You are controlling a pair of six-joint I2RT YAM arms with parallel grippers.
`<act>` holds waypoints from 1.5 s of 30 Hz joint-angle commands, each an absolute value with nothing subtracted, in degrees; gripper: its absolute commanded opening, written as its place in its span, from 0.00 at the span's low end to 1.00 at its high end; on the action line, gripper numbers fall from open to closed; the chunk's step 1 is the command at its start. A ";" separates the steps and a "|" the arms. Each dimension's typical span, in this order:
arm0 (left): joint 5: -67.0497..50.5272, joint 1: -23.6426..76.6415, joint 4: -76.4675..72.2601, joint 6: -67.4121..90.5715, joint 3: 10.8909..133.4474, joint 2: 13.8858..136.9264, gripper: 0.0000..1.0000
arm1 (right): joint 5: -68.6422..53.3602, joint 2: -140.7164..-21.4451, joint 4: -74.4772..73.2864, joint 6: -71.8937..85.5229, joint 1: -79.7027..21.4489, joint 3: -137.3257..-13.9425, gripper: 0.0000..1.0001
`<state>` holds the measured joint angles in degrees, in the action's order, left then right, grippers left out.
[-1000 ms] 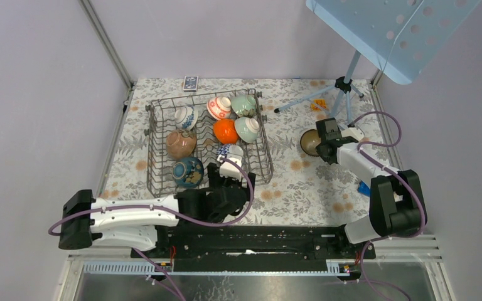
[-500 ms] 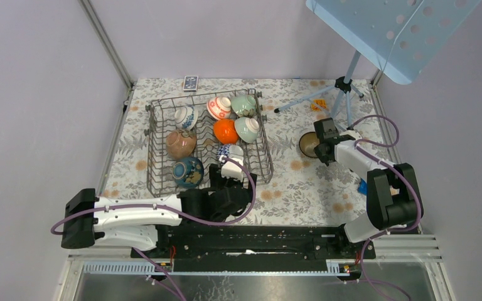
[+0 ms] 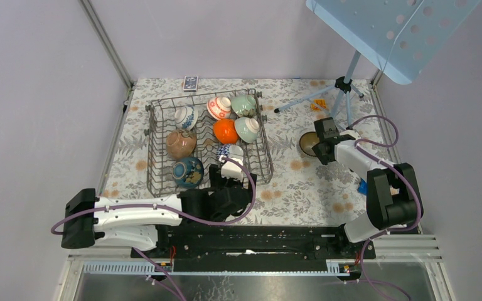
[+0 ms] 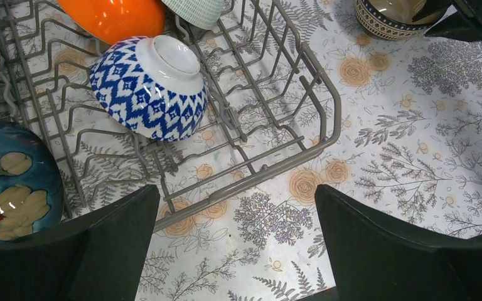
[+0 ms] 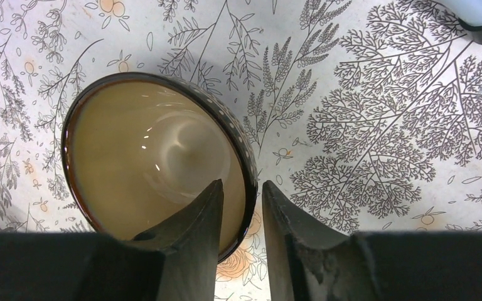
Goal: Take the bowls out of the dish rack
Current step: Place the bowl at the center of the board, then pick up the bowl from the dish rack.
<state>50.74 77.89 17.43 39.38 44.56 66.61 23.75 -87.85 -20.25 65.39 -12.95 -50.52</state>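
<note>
My right pincer (image 5: 241, 207) stands slightly parted astride the rim of a brown bowl (image 5: 144, 157), upright on the floral table (image 5: 383, 125), right of the dish rack (image 3: 258, 160). My left pincer (image 4: 235, 232) gapes wide over the rack's near right corner. Since a second ago my right elbow shifted left; the bowl stayed.

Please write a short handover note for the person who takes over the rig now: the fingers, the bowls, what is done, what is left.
Left gripper: fingers wide open, holding nothing, above the near right corner of the dish rack, close to the blue-and-white bowl.
Right gripper: fingers straddle the rim of the brown bowl, slightly apart, not clamping.
Done: brown bowl stands upright on the table, right of the rack.
To do: eight bowls are in the rack.
</note>
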 commanded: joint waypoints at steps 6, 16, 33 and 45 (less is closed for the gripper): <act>49.80 77.61 16.52 40.34 46.49 67.06 0.99 | 23.64 -83.65 -20.49 62.90 -12.66 -52.60 0.53; 51.12 77.61 16.79 38.36 47.20 66.68 0.99 | 20.34 -75.30 -22.20 52.42 -12.66 -54.18 0.84; 45.18 71.68 15.79 34.82 49.64 66.40 0.99 | -10.59 -55.34 -20.76 19.50 -31.49 -52.92 0.86; 27.96 53.82 15.41 40.77 43.19 53.73 0.99 | -13.53 -52.59 -4.68 23.77 -36.04 -41.04 0.87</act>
<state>35.68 58.48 17.47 37.98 45.19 58.02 -11.70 -52.71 -13.89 21.93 -35.70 -43.38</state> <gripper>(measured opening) 0.988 0.863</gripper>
